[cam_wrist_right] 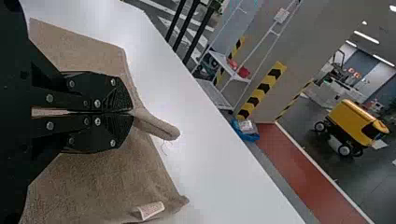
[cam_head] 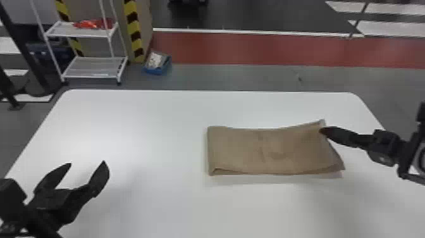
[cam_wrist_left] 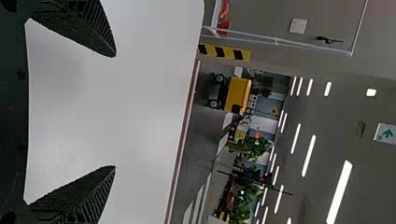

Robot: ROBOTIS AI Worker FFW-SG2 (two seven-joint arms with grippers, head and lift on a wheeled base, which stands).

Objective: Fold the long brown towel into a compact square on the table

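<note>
The brown towel [cam_head: 268, 150] lies folded in a wide rectangle on the right half of the white table [cam_head: 151, 126], its far right corner raised. My right gripper [cam_head: 322, 130] is at that corner; in the right wrist view the closed fingers of the right gripper [cam_wrist_right: 132, 112] pinch the towel [cam_wrist_right: 93, 186], and a rolled bit of cloth sticks out past the tips. A small pale tag hangs near one towel corner there. Well to the towel's left, my left gripper [cam_head: 87, 164] is over the table with its fingers spread; the left wrist view has the left gripper [cam_wrist_left: 115, 111] holding nothing.
Beyond the table's far edge stand a white wire shelf [cam_head: 95, 68] with red items on it and a blue box [cam_head: 158, 63] on the floor. A column with yellow and black stripes rises behind them.
</note>
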